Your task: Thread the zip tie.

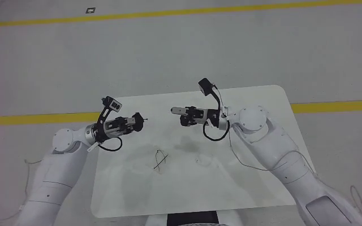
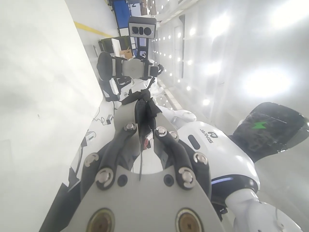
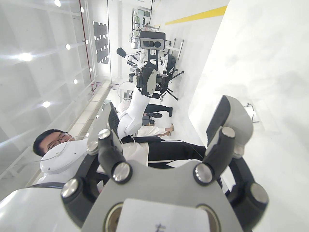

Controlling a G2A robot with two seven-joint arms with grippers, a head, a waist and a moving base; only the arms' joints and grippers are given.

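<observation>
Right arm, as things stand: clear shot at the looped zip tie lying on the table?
Probably yes. The right gripper is open and empty, above the table; the looped zip tie lies in the open, nothing over it.

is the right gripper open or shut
Open: the right gripper has its fingers wide apart in its wrist view, gripping nothing.
</observation>
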